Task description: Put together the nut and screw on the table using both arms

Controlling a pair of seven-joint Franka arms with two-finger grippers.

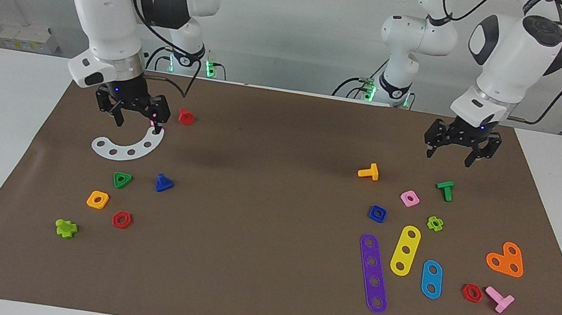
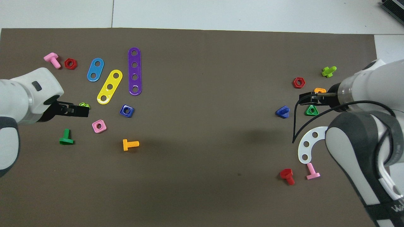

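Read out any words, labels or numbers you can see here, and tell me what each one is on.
"W": white lettering on the right arm, cut off at the overhead view's edge; the rest cannot be read.
Nothing else is readable: the toy parts and the mat show no text.

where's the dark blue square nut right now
The nut lies flat on the brown mat toward the left arm's end of the table, untouched, beside the pink square nut and the purple strip.
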